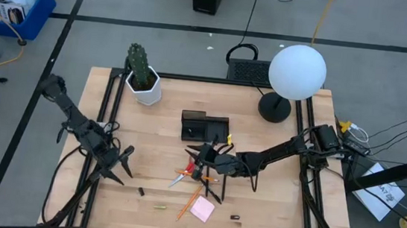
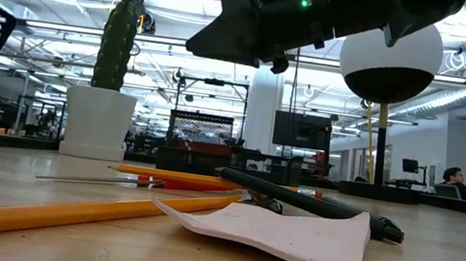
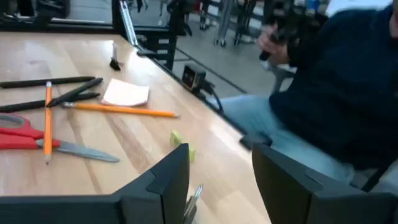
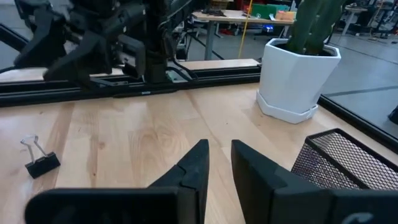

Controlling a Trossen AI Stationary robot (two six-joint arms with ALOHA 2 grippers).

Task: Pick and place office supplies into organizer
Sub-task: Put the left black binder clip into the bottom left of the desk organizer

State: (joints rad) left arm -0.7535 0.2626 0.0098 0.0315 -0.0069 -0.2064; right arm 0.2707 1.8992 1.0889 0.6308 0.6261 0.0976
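Supplies lie scattered at the wooden table's (image 1: 270, 203) near middle: red-handled scissors (image 1: 180, 177) with bare steel blades, orange pencils (image 1: 189, 203) crossing slim black pens (image 3: 51, 81), and a pale pink sticky-note pad (image 1: 202, 210) with a curled corner. A small black binder clip (image 1: 140, 191) sits apart, toward the left. The low black mesh organizer (image 1: 204, 127) stands behind them. The right gripper (image 1: 200, 163) hovers over the scissors, fingers narrowly parted, holding nothing. The left gripper (image 1: 123, 165), spread and empty, hangs just beside the clip.
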